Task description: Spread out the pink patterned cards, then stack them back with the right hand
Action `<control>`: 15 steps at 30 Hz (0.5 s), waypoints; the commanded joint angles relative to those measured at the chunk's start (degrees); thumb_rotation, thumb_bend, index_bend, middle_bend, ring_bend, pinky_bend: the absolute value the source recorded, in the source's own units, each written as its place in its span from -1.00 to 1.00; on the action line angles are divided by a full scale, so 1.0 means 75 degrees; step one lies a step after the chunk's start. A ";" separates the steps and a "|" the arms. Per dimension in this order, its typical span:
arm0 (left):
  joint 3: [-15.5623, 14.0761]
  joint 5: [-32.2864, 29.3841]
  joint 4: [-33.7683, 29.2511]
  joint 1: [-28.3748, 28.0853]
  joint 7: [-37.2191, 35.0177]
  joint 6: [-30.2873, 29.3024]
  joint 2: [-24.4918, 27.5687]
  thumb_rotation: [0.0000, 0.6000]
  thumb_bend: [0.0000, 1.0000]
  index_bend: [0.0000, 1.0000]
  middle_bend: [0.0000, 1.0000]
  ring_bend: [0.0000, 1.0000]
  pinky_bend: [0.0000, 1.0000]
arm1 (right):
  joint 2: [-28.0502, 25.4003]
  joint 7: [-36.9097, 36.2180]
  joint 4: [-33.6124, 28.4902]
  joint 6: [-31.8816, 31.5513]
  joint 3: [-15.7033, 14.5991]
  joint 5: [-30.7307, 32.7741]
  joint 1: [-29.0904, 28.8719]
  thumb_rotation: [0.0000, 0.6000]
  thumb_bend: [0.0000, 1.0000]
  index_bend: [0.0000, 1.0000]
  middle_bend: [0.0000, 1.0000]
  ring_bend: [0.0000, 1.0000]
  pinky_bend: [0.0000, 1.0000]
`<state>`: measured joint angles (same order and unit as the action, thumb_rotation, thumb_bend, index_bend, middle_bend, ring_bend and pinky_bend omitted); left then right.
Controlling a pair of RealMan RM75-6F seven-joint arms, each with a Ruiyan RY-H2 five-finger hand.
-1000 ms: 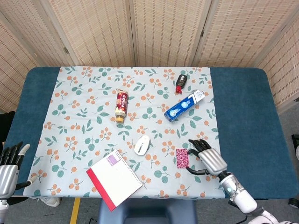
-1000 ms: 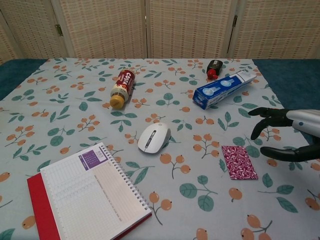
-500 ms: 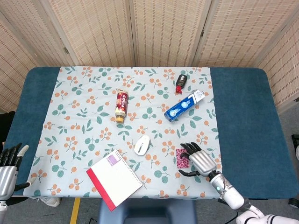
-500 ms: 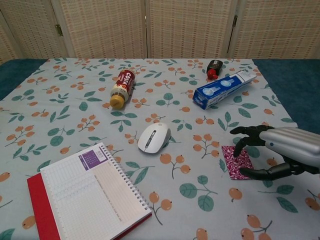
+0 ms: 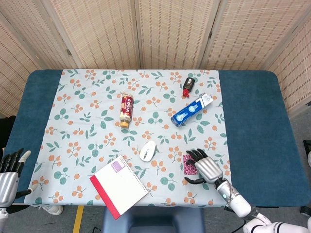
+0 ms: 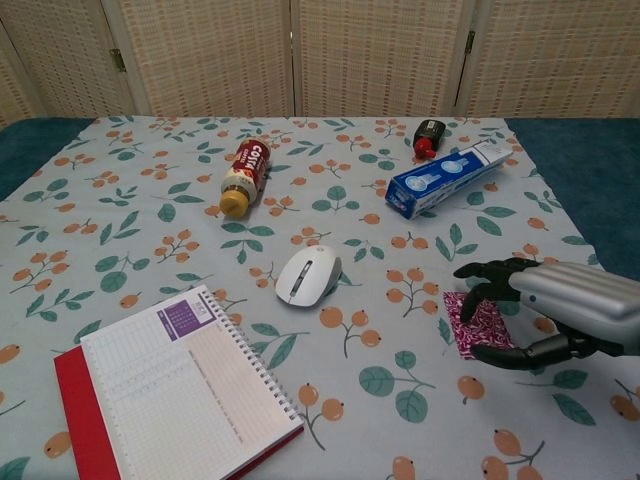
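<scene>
Left of the right hand lies a white mouse (image 6: 307,274); farther left, a red-backed spiral notebook (image 6: 175,387); beyond, a blue box (image 6: 449,177).

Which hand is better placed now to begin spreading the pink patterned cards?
The right hand. It rests open on the pink patterned cards on the floral tablecloth, fingers arched over them. The left hand is at the table's far left edge.

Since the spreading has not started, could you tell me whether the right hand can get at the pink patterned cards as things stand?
Probably yes. The right hand rests on the pink patterned cards, fingers apart and empty, with nothing between them; the white computer mouse lies well off to the side.
</scene>
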<state>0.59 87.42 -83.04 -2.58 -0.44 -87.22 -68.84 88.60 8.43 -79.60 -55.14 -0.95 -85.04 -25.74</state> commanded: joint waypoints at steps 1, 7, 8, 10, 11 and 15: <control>0.0001 0.0005 -0.0005 -0.0005 0.0010 0.0007 -0.0002 1.00 -0.64 -0.81 -0.94 -0.89 -1.00 | -0.0028 -0.0032 0.0018 -0.0045 -0.0033 0.0003 0.0024 -0.50 -0.33 -0.42 -0.83 -1.00 -1.00; 0.0006 0.0019 -0.0040 -0.0024 0.0055 0.0026 -0.0005 1.00 -0.64 -0.79 -0.94 -0.89 -1.00 | -0.0155 -0.0014 0.0114 -0.0198 -0.0157 0.0070 0.0174 -0.50 -0.33 -0.42 -0.83 -1.00 -1.00; 0.0002 0.0029 -0.0052 -0.0031 0.0070 0.0035 -0.0003 1.00 -0.64 -0.79 -0.94 -0.89 -1.00 | -0.0190 -0.0021 0.0132 -0.0221 -0.0181 0.0097 0.0211 -0.51 -0.33 -0.42 -0.83 -1.00 -1.00; 0.0000 0.0041 -0.0073 -0.0036 0.0088 0.0035 0.0001 1.00 -0.64 -0.79 -0.94 -0.89 -1.00 | -0.0250 -0.0047 0.0151 -0.0279 -0.0210 0.0129 0.0273 -0.51 -0.33 -0.42 -0.83 -1.00 -1.00; 0.0002 0.0044 -0.0083 -0.0038 0.0100 0.0033 0.0002 1.00 -0.64 -0.79 -0.94 -0.89 -1.00 | -0.0292 -0.0058 0.0168 -0.0327 -0.0228 0.0150 0.0320 -0.50 -0.33 -0.42 -0.83 -1.00 -1.00; -0.0002 0.0051 -0.0121 -0.0050 0.0150 0.0052 0.0011 1.00 -0.65 -0.78 -0.94 -0.89 -1.00 | -0.0444 -0.0091 0.0222 -0.0426 -0.0270 0.0280 0.0469 -0.51 -0.33 -0.42 -0.83 -1.00 -1.00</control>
<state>0.59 87.80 -83.92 -2.94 0.65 -86.86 -68.77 85.44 7.81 -78.06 -58.20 -2.88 -83.12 -22.41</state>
